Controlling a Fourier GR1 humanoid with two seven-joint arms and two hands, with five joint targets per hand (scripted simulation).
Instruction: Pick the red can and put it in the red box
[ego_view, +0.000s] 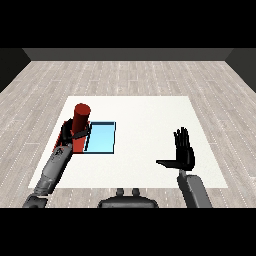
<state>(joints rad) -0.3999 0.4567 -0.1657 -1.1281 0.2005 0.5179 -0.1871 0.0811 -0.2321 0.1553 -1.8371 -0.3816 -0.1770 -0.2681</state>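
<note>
While the left hand (69, 134) curled round the upright red can (81, 122) over the red tray (78, 146), the right hand (184, 150) hung open, holding nothing. Released tilted, the tall can might topple toward the adjoining light blue tray (102, 137).

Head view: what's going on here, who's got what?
The left hand has its fingers curled round the red can and holds it upright over the red tray, which lies at the left of the white table, beside the light blue tray. Whether the can already touches the tray cannot be told. The right hand is open over the table's right side, holding nothing.
</note>
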